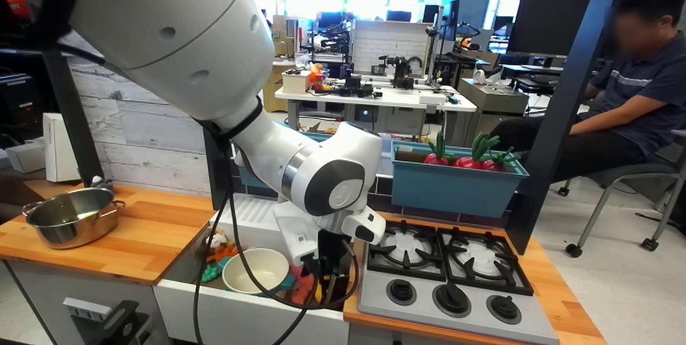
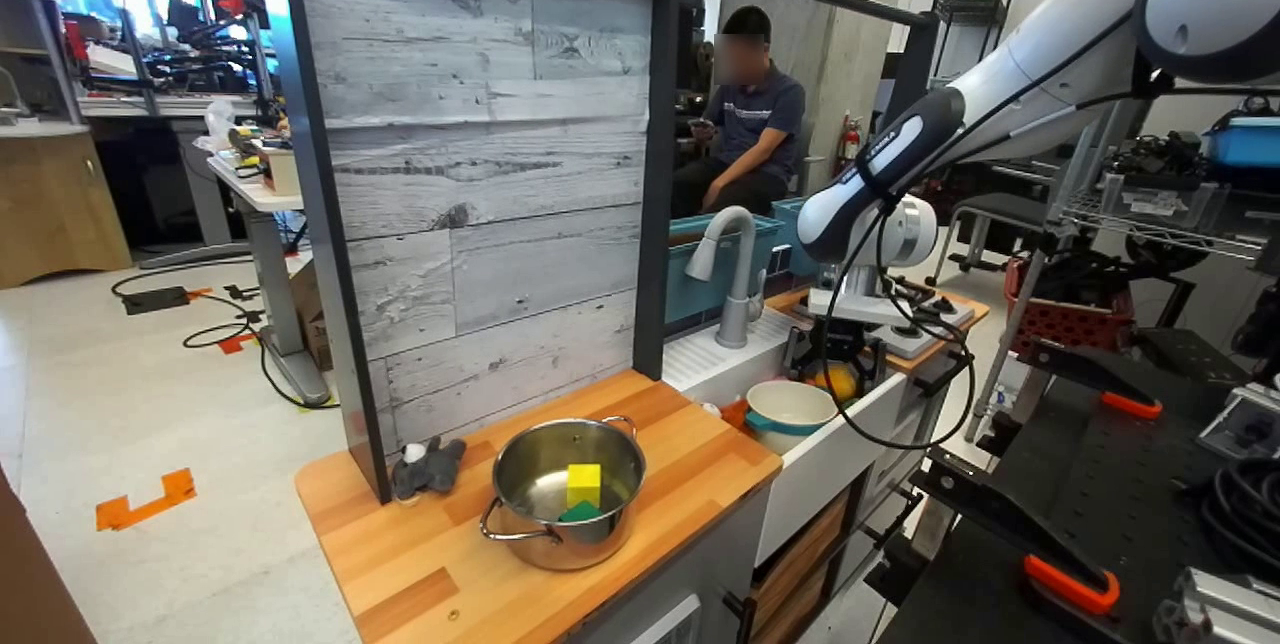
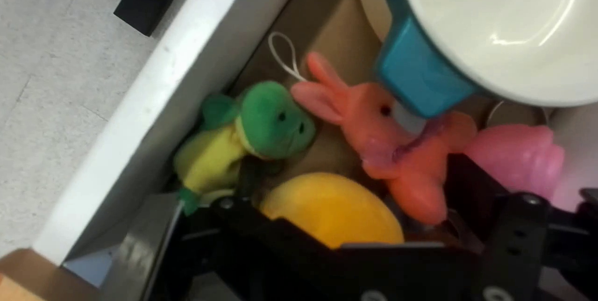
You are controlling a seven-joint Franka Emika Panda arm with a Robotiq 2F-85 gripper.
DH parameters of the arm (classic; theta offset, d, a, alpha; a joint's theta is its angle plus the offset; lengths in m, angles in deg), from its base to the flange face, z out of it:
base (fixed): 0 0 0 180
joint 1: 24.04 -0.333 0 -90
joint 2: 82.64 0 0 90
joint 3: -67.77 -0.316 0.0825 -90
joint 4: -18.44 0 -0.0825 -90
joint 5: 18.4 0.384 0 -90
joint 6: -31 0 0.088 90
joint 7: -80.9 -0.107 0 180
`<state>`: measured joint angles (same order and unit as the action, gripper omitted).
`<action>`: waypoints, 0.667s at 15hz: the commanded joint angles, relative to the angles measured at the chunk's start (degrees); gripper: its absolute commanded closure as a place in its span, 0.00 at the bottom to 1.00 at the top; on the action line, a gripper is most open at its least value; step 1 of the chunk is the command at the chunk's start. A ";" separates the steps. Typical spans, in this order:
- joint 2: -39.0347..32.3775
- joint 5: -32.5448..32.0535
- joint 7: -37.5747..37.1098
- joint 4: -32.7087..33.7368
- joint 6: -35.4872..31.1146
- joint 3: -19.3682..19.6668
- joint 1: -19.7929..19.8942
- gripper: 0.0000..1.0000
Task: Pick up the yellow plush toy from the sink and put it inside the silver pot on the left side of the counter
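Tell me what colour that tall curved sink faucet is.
The sink faucet is light grey, showing best in an exterior view.

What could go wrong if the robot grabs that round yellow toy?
The yellow plush toy shows between the two sides of the open tool, but the orange plush rabbit lies close and might get pinched too. Lifting could bump the nearby teal-handled cream pot. Later, a yellow block inside the silver pot might make the toy roll.
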<state>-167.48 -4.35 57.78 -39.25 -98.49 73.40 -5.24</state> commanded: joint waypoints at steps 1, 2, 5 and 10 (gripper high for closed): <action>-2.27 -0.16 -1.35 1.32 -9.76 1.78 -1.27 0.00; -1.54 -0.13 -1.46 -0.54 -11.78 1.87 -1.63 0.00; -3.33 -0.49 -3.13 0.14 -15.39 3.51 -3.04 0.34; -3.79 -1.32 -4.30 -0.43 -17.87 5.50 -4.76 0.72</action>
<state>-167.38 -4.60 54.38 -43.75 -108.88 77.10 -9.35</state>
